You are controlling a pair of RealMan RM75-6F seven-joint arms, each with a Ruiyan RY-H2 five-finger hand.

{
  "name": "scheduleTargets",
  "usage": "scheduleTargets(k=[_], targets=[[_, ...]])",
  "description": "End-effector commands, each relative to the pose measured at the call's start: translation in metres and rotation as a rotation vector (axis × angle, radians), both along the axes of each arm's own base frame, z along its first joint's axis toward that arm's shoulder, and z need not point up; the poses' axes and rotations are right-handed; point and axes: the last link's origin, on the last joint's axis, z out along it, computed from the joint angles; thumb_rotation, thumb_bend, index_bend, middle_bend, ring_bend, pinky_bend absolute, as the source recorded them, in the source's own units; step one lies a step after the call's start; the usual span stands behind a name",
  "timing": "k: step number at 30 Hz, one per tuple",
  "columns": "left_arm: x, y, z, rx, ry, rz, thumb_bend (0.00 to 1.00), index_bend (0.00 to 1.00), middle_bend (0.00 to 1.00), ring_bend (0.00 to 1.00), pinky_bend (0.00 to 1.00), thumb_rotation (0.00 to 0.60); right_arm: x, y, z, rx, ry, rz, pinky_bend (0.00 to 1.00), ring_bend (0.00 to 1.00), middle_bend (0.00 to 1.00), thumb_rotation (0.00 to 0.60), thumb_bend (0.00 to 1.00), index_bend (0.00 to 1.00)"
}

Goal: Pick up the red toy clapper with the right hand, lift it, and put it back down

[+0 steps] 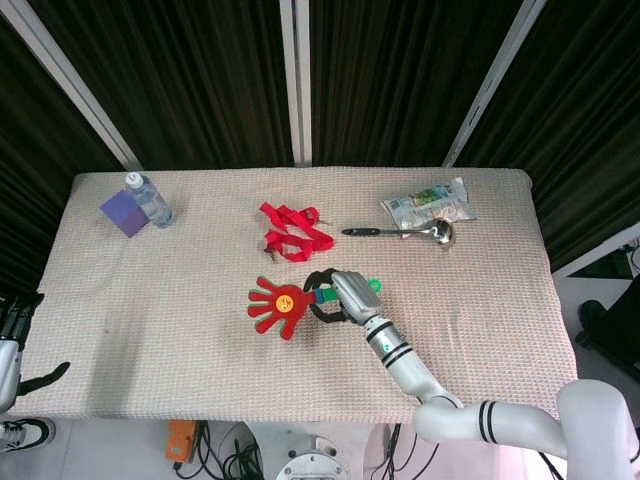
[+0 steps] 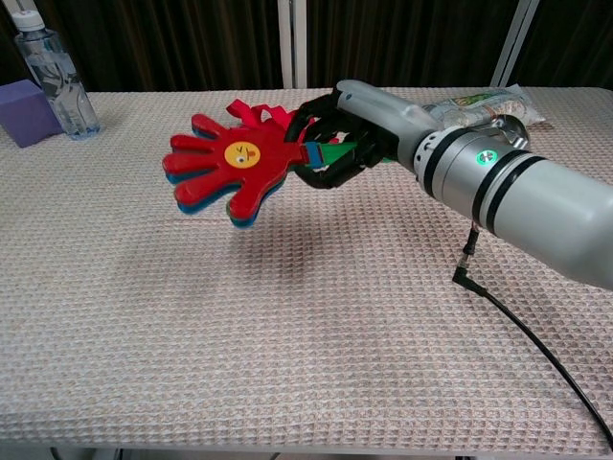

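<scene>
The red toy clapper [image 1: 274,304] [image 2: 225,169], a hand-shaped paddle with a yellow face and a green handle, hangs in the air above the middle of the table. My right hand [image 1: 345,295] [image 2: 350,129] grips its green handle from the right, fingers curled around it. A faint shadow lies on the cloth below the clapper in the chest view. My left hand [image 1: 14,318] hangs beside the table's left edge, holding nothing; whether its fingers are apart or curled does not show.
A red strap [image 1: 292,232] lies behind the clapper. A ladle [image 1: 404,232] and a snack packet [image 1: 430,203] lie at the back right. A water bottle [image 1: 150,200] and purple block [image 1: 124,213] stand at the back left. A black cable [image 2: 522,331] trails from my right arm.
</scene>
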Motion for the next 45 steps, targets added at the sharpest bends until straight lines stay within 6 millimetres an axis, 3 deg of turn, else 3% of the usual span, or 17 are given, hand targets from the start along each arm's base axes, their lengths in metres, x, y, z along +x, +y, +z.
scheduleTargets(k=[1,4,6,16,18,22,26,28,33,38,42,45], targets=[[0.0,0.001,-0.001,-0.005,-0.003,-0.001,0.09,0.07,0.07,0.0,0.04,0.6,-0.008,0.0,0.038,0.004,-0.215,-0.081,0.83,0.47,0.57,0.6,0.5,0.91],[0.002,0.002,-0.003,-0.008,-0.003,-0.006,0.09,0.08,0.07,0.0,0.04,0.6,-0.011,-0.002,0.054,0.027,-0.314,-0.132,0.95,0.61,0.62,0.6,0.52,0.92],[0.002,0.002,-0.003,-0.009,-0.001,-0.008,0.09,0.08,0.07,0.0,0.04,0.6,-0.013,-0.004,0.062,0.043,-0.39,-0.173,0.97,0.66,0.63,0.6,0.51,0.92],[0.002,0.003,-0.002,-0.005,0.0,-0.003,0.09,0.07,0.07,0.0,0.04,0.6,-0.012,-0.011,0.11,0.302,-0.901,-0.337,0.99,0.69,0.63,0.6,0.45,0.92],[0.002,0.003,-0.003,-0.007,-0.001,-0.003,0.09,0.08,0.07,0.0,0.04,0.6,-0.018,-0.016,0.113,0.289,-0.84,-0.301,0.99,0.7,0.63,0.6,0.46,0.92],[0.002,0.004,-0.003,-0.006,-0.003,-0.006,0.09,0.07,0.07,0.0,0.04,0.6,-0.04,-0.026,0.102,0.013,-0.284,-0.073,0.99,0.72,0.64,0.6,0.46,0.92],[0.002,0.004,-0.003,-0.009,-0.002,-0.004,0.09,0.07,0.07,0.0,0.04,0.6,-0.045,-0.027,0.092,-0.284,0.27,0.152,0.99,0.72,0.66,0.6,0.45,0.93],[0.003,0.005,-0.003,-0.009,-0.002,-0.006,0.09,0.07,0.07,0.0,0.04,0.6,-0.043,-0.024,0.087,-0.367,0.435,0.193,0.99,0.72,0.68,0.6,0.46,0.93],[0.003,0.005,-0.004,-0.011,-0.002,-0.004,0.09,0.07,0.07,0.0,0.04,0.6,-0.038,-0.021,0.089,-0.384,0.594,0.184,0.99,0.72,0.68,0.6,0.46,0.94],[0.003,0.006,-0.004,-0.013,-0.001,-0.004,0.09,0.07,0.07,0.0,0.04,0.6,-0.03,-0.023,0.101,-0.391,0.613,0.15,0.99,0.72,0.66,0.6,0.45,0.94],[0.003,0.006,-0.004,-0.012,-0.002,-0.004,0.09,0.08,0.07,0.0,0.04,0.6,-0.025,-0.023,0.107,-0.393,0.497,0.111,0.99,0.72,0.66,0.6,0.45,0.94],[0.003,0.005,-0.003,-0.011,0.0,-0.004,0.09,0.08,0.07,0.0,0.04,0.6,-0.018,-0.02,0.112,-0.319,0.261,0.039,0.99,0.72,0.67,0.6,0.45,0.94]])
